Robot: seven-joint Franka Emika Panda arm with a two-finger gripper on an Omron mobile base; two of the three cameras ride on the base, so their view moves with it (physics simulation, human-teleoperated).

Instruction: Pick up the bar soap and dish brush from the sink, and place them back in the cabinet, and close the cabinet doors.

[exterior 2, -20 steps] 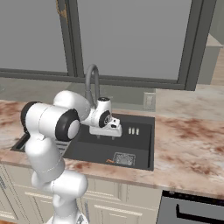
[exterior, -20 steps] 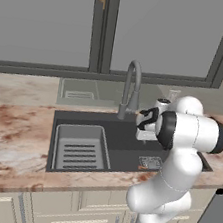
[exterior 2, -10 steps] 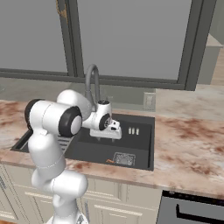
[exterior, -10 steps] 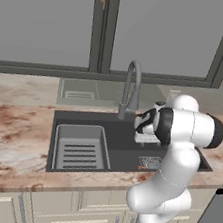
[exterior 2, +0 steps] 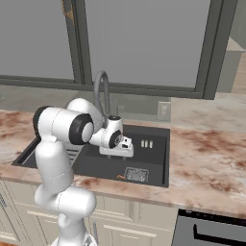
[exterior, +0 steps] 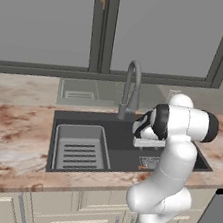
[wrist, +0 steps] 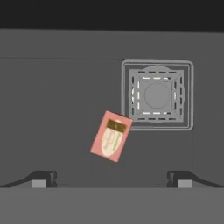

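With jaws spread wide and empty above the sink [exterior: 121, 158], the gripper [wrist: 111, 177] should descend straight, straddling the tilted bar soap [wrist: 111, 136] beside the drain [wrist: 157, 95] before closing.

grey window [exterior: 160, 35] (dark frame), marble counter [exterior: 14, 134]
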